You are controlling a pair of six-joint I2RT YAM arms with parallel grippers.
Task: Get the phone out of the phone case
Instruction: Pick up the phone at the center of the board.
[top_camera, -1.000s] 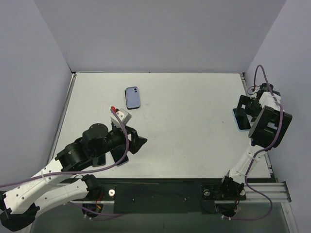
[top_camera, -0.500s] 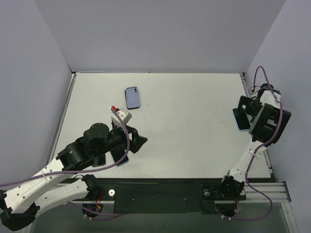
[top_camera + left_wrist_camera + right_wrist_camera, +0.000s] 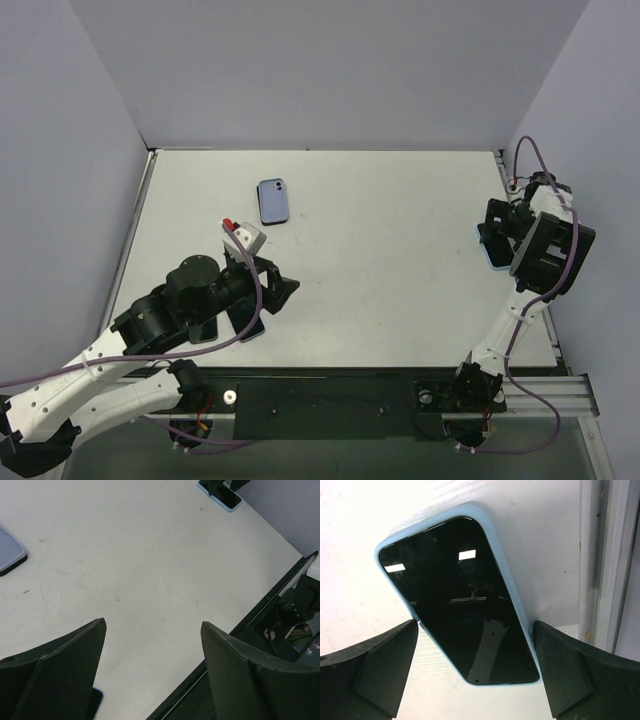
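From above, the right wrist hides most of the phone [image 3: 490, 255] at the bench's [image 3: 400, 300] 3 o'clock edge. Close up it lies screen-up in its case [image 3: 506, 580], right jaws released and straddling it, seemingly just touching. Left jaws hang released over the bench; since earlier the right wrist has crept slightly toward 9.

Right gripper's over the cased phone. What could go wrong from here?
1. The phone case lies close to the table edge; a nudge from the right gripper might push it off.
2. Its open jaws straddle the case and the phone together, so closing may clamp both rather than separate them.
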